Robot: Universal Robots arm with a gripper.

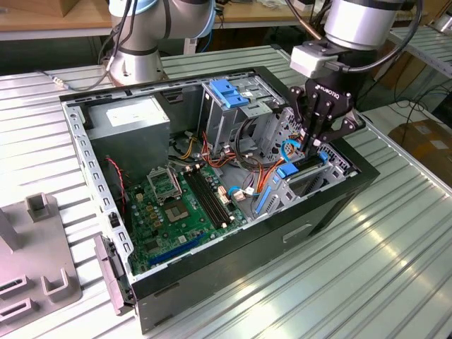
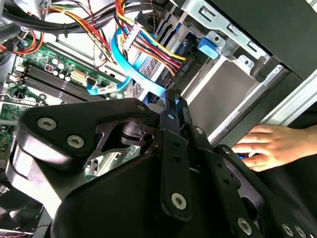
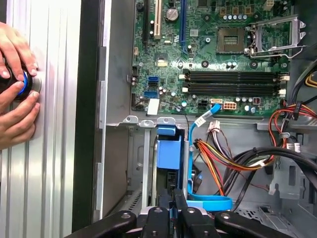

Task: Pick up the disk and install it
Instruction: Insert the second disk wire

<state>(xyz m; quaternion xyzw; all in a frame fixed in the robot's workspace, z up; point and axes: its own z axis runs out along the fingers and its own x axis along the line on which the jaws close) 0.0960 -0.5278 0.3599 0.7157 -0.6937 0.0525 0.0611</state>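
Observation:
The disk [image 1: 305,168], dark metal in a blue plastic bracket, sits tilted in the drive bay at the front corner of the open computer case [image 1: 247,258], on the exterior view's right. My gripper [image 1: 313,145] reaches down from above with its black fingers closed on the disk's upper edge. In the first wrist view the disk [image 3: 168,151] appears edge-on, its blue bracket pointing toward the motherboard [image 3: 218,54], and the gripper [image 3: 172,197] pinches its near end. In the second wrist view the gripper [image 2: 172,103] has its fingertips pressed close together among the cables.
Bundled power wires [image 3: 223,163] and a blue data cable [image 3: 198,148] crowd the bay beside the disk. A grey power-supply box [image 1: 131,123] and a drive cage with a blue latch [image 1: 229,92] stand at the case's back. A person's hands [image 3: 15,84] rest on a round knob outside the case.

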